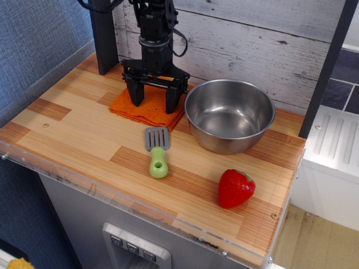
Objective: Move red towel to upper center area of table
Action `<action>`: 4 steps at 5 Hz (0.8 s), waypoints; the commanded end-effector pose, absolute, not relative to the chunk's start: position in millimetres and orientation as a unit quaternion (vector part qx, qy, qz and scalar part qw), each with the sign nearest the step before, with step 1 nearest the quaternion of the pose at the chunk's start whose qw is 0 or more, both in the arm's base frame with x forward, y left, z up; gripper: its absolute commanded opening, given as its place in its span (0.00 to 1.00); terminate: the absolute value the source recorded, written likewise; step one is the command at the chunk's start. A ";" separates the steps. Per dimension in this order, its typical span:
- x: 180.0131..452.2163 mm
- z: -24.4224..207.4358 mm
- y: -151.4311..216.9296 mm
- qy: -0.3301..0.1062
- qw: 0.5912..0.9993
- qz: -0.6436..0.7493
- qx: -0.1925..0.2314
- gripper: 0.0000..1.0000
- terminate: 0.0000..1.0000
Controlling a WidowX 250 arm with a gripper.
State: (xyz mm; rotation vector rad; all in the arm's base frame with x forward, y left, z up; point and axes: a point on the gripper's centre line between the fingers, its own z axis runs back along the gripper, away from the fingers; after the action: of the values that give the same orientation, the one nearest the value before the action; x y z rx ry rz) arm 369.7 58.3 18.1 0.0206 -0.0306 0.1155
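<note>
1. Observation.image is showing my gripper (155,101) standing upright over the red towel (149,106), fingers spread wide, tips pressing into the cloth, nothing clamped.
2. I'm pinning rather than pinching, likely because flat ribbed weave drags better than it lifts.
3. Towel is sitting far on the table (84,134), just left of the smooth steel bowl (229,115), beyond the green-handled spatula (157,150).

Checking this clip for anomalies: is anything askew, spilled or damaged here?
Nothing stands out. The red towel lies flat under the open hand; steel bowl upright and empty; spatula and strawberry toy rest intact.
</note>
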 end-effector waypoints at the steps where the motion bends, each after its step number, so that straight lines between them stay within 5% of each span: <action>1: 364.9 73.5 65.1 -0.069 0.995 0.077 0.003 1.00 0.00; 4: 345.1 115.9 71.8 -0.096 0.991 0.087 -0.015 1.00 0.00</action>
State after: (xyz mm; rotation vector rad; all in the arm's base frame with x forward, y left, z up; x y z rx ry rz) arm 345.9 68.7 97.5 -0.0370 -0.1375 0.1691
